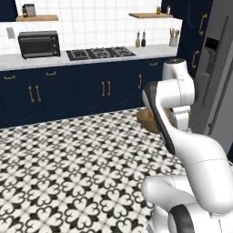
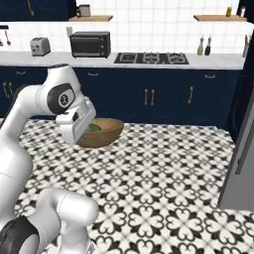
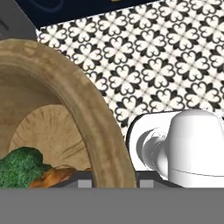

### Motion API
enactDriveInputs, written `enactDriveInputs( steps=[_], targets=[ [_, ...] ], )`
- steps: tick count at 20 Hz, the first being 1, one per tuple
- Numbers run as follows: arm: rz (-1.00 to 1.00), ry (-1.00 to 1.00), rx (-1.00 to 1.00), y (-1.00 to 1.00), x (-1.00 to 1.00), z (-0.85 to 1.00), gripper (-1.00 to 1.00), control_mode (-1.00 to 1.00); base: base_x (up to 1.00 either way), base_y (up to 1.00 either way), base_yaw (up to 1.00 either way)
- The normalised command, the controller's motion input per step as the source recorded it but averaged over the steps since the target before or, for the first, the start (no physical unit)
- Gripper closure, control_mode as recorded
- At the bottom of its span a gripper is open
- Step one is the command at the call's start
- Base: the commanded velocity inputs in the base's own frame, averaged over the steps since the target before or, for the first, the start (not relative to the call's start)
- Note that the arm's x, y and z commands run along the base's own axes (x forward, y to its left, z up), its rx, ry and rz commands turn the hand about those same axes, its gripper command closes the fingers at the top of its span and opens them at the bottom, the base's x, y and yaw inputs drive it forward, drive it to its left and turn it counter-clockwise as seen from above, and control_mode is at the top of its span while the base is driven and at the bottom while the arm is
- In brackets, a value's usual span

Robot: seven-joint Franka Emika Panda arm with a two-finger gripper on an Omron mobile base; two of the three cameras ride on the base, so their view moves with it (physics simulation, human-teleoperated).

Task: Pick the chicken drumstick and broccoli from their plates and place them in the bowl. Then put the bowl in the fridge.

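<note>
Broccoli [image 3: 17, 166] beside chicken drumstick [image 3: 54, 175] in bowl [image 3: 83, 113].

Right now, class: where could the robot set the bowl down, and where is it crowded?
Free: counter between stove and bottles; open floor before the cabinets. Crowded: around toaster oven and toaster; the bowl already holds broccoli and drumstick.

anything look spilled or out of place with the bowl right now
Nothing spilled. The wooden bowl is up off the patterned floor, gripped by its rim in the tool, which is odd only at first glance. It looks about level, and the broccoli and chicken drumstick sit inside at the bottom.
</note>
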Motion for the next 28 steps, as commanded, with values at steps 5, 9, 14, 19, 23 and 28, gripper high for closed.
enactDriveInputs(
  steps=[5, 9, 14, 19, 23, 28],
  targets=[
    [0.00, 0.00, 0.00, 0.00, 0.00, 0.00, 1.00, 1.00, 0.97, 0.12, -0.43],
    [0.00, 0.00, 0.00, 0.00, 0.00, 0.00, 1.00, 1.00, 0.91, 0.43, -0.48],
    [0.00, 0.00, 0.00, 0.00, 0.00, 0.00, 1.00, 1.00, 0.92, 0.66, -0.51],
    [0.00, 0.00, 0.00, 0.00, 0.00, 0.00, 1.00, 1.00, 0.91, 0.63, -0.53],
    [0.00, 0.00, 0.00, 0.00, 0.00, 0.00, 1.00, 1.00, 0.89, 0.57, -0.54],
    [0.00, 0.00, 0.00, 0.00, 0.00, 0.00, 1.00, 1.00, 0.81, 0.60, -0.55]
  ],
)
